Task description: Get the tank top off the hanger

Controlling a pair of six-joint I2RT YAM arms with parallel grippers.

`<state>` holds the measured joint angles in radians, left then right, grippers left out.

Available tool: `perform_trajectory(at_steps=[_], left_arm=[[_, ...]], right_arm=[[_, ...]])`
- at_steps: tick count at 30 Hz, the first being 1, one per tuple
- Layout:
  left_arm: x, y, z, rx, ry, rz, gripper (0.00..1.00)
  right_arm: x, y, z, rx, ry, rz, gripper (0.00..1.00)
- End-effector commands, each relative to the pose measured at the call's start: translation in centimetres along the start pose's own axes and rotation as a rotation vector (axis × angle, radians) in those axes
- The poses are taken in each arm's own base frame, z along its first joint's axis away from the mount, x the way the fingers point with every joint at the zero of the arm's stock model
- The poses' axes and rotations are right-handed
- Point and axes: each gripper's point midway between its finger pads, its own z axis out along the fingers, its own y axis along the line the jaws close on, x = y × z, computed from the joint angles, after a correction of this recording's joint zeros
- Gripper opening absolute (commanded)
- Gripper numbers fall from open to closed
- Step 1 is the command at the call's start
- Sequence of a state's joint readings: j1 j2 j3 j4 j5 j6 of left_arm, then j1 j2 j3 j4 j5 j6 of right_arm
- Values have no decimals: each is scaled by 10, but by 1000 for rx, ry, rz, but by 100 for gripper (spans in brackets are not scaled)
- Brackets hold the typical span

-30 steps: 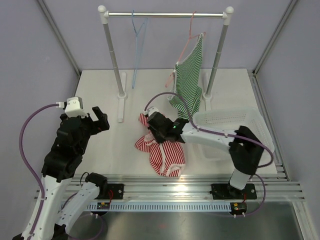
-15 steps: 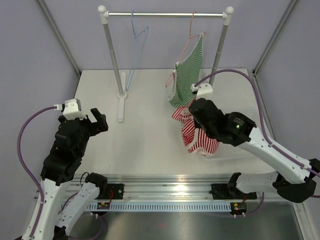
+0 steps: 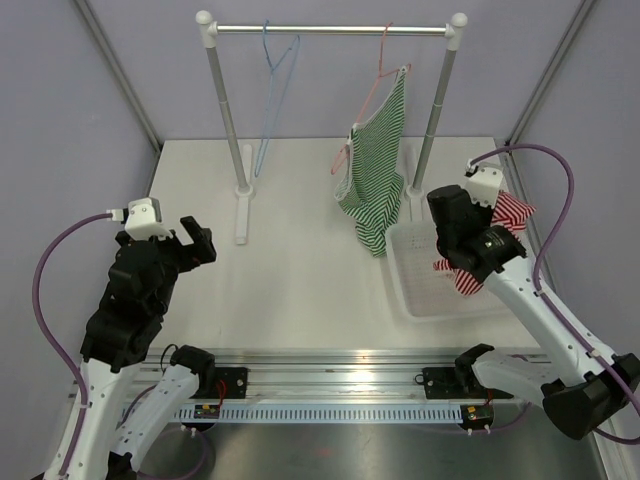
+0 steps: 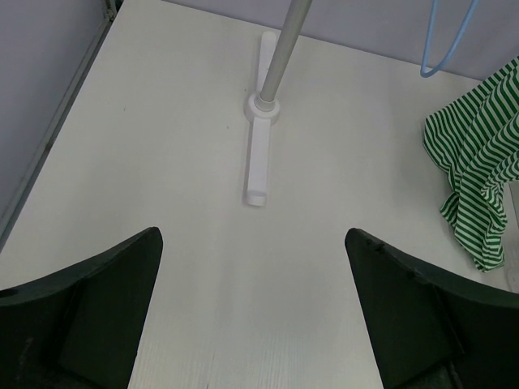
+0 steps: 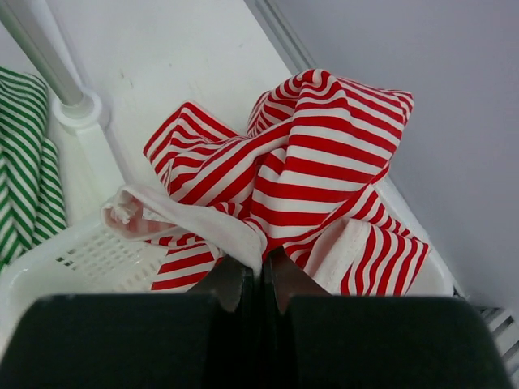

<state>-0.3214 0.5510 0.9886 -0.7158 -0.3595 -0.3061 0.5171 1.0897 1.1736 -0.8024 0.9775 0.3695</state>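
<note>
The right claw (image 5: 261, 271) is clenched on the red top (image 5: 316, 162), up over the right edge of the basket (image 5: 73, 259). The basket lies below-left. The left claw (image 4: 251, 239) is spread wide, far off.

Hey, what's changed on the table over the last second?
The right claw, shut on the red striped top, swung from the table's middle out to the right and now holds it above the white basket. The left claw stayed open in place, and the green striped top still hangs on its hanger.
</note>
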Motion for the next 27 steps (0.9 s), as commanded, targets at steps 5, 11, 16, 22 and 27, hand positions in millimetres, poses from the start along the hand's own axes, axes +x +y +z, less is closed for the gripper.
perform_trajectory(at_steps=[5,11,16,22,27], left_arm=[[-41,-20,-14,93,-83,-52,99],[-62,-47,-13,189,-76,-101,99],[-63,-88,6,307,26,-132,99],[-73,-154,21,430,83,-66,99],[-91,-208,33,563,27,6,99]], right_arm=[[65,18,24,26,63,236,4],[75,2,15,51,105,223,99],[28,-6,-6,-42,32,234,100],[-1,46,-55,-548,9,170,99],[10,63,-87,-768,61,123,100]])
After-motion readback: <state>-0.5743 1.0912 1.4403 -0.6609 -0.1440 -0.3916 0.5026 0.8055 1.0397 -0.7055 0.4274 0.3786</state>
